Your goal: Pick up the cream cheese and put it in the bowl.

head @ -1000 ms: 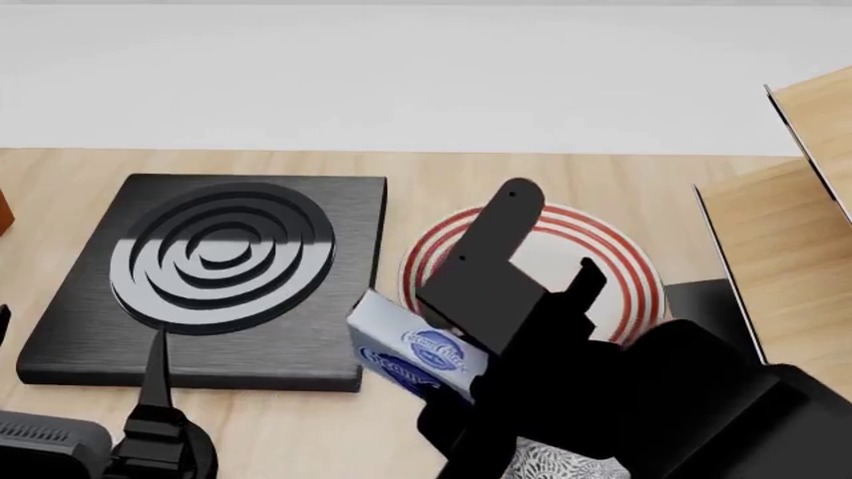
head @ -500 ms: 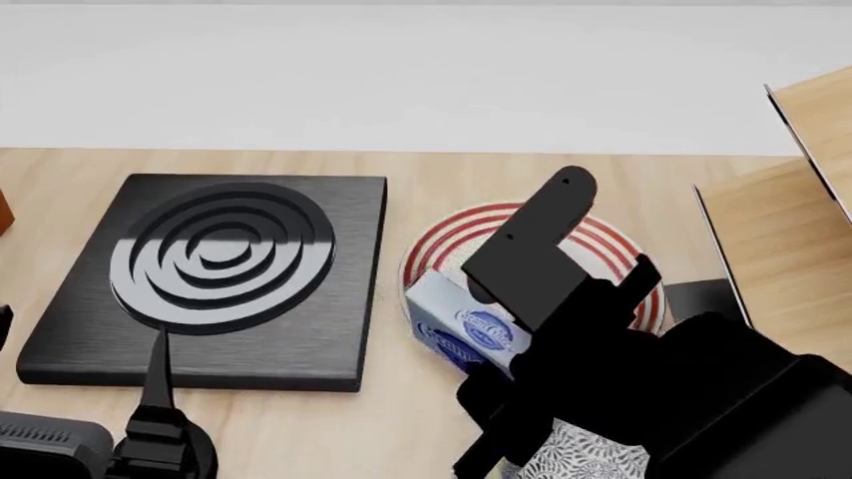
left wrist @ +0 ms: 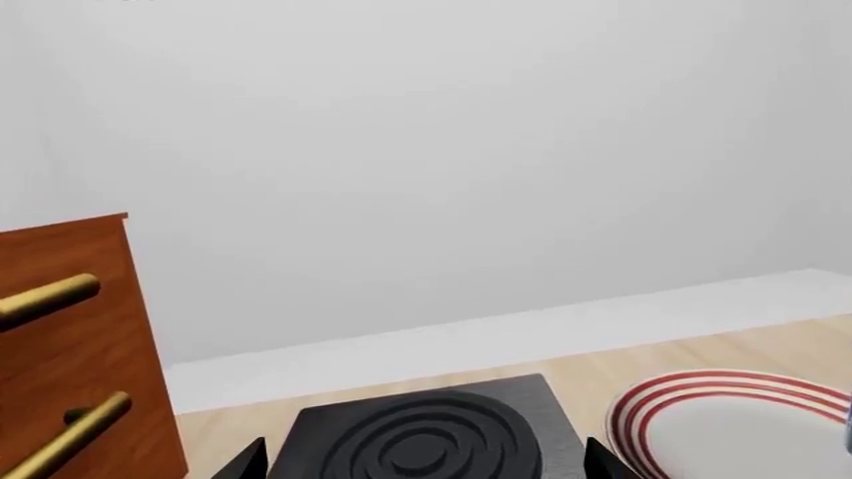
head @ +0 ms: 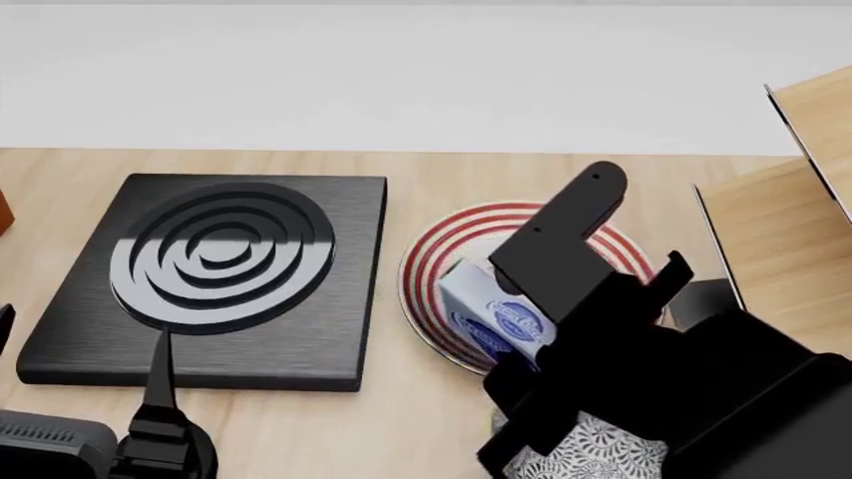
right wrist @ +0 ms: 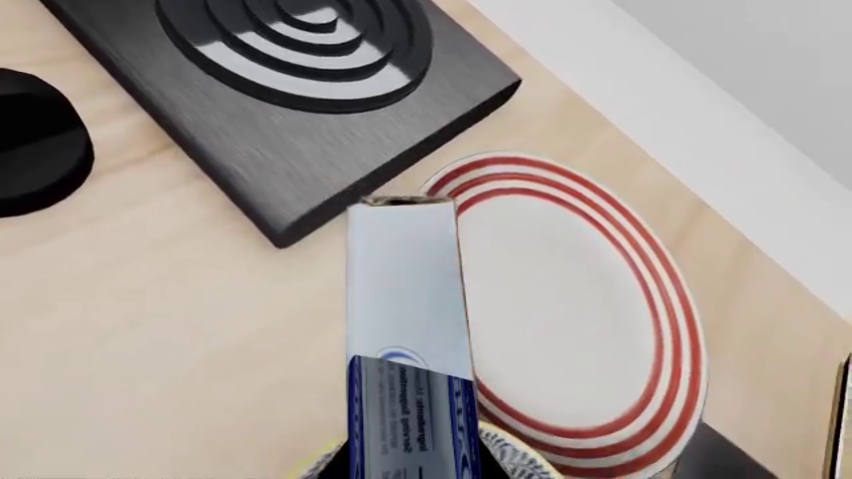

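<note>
The cream cheese (head: pixel 490 311) is a blue and white box held tilted above the table, with my right gripper (head: pixel 533 334) shut on it. It hangs over the near-left rim of the red-striped plate (head: pixel 453 249). The patterned bowl (head: pixel 600 451) sits just below and nearer, mostly hidden by my black right arm. In the right wrist view the cream cheese (right wrist: pixel 406 329) runs out from the jaws, and the bowl's rim (right wrist: pixel 522 463) shows on either side of its near end. My left gripper (head: pixel 80 349) stays open low at the left, over the stove's near corner.
A black stove plate (head: pixel 213 269) with raised rings fills the left of the table. Light wooden panels (head: pixel 792 230) stand at the right edge. The left wrist view shows a brown cabinet (left wrist: pixel 67 349) with gold handles beside the stove plate (left wrist: pixel 426 444).
My right gripper has carried the cream cheese to the right, from beside the stove's near-right corner to over the plate's edge and the bowl. The left arm has not moved.
</note>
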